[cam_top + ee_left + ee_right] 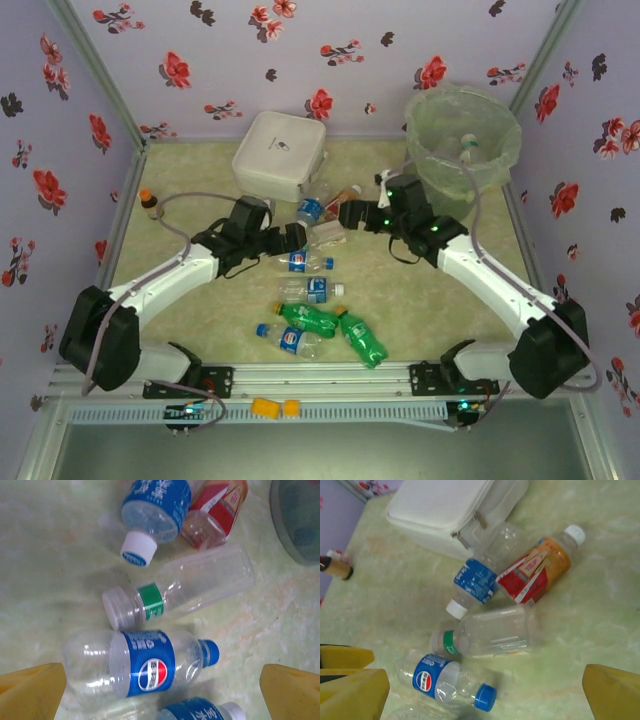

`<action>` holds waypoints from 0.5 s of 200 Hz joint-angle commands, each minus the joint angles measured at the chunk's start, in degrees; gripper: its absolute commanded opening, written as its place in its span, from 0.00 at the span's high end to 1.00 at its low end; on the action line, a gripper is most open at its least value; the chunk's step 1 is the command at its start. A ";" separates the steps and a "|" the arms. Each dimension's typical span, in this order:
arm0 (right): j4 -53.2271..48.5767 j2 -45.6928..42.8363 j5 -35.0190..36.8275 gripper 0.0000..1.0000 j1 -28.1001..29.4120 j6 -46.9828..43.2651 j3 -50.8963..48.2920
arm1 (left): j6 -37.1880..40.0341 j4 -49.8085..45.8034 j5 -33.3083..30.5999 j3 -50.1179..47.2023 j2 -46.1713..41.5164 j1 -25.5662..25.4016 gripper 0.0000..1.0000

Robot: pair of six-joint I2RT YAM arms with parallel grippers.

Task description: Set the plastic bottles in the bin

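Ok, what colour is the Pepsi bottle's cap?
Blue; that cap shows best in the left wrist view.

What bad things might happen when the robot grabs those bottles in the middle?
The left gripper and right gripper, both open, hang close together, so they might bump. The Pepsi bottle lies close beside the clear green-banded bottle; closing might pinch both or send one rolling away. Round bottles might slip on the way to the bin.
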 commanded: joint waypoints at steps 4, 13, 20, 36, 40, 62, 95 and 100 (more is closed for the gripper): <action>-0.24 1.00 3.04 0.00 0.56 0.09 -0.86 | -9.94 -2.95 -7.65 -1.85 -3.95 -2.11 0.00; -0.67 1.06 3.42 0.00 0.60 -0.17 -1.01 | -13.49 -1.43 -9.08 -3.43 -4.79 -2.55 0.00; -0.88 0.87 4.18 0.00 0.60 -0.26 -1.28 | -16.04 0.51 -9.56 -4.91 -5.22 -2.71 0.00; -0.82 0.13 5.19 0.00 0.60 -0.31 -2.00 | -21.69 5.57 -10.65 -8.14 -5.22 -2.94 0.00; -0.73 -0.19 5.38 0.00 0.60 -0.42 -2.24 | -22.84 6.65 -10.93 -8.73 -5.00 -3.01 0.00; -0.01 -1.49 6.42 0.00 0.60 -0.53 -3.24 | -29.52 13.35 -11.23 -10.87 -1.95 -3.62 0.00; -0.18 -2.36 7.19 0.00 0.60 -0.70 -4.51 | -33.39 16.78 -10.37 -9.07 4.80 -4.51 0.00; -0.19 -2.38 7.27 0.00 0.61 -0.70 -4.78 | -33.58 16.97 -10.34 -8.72 5.58 -4.51 0.00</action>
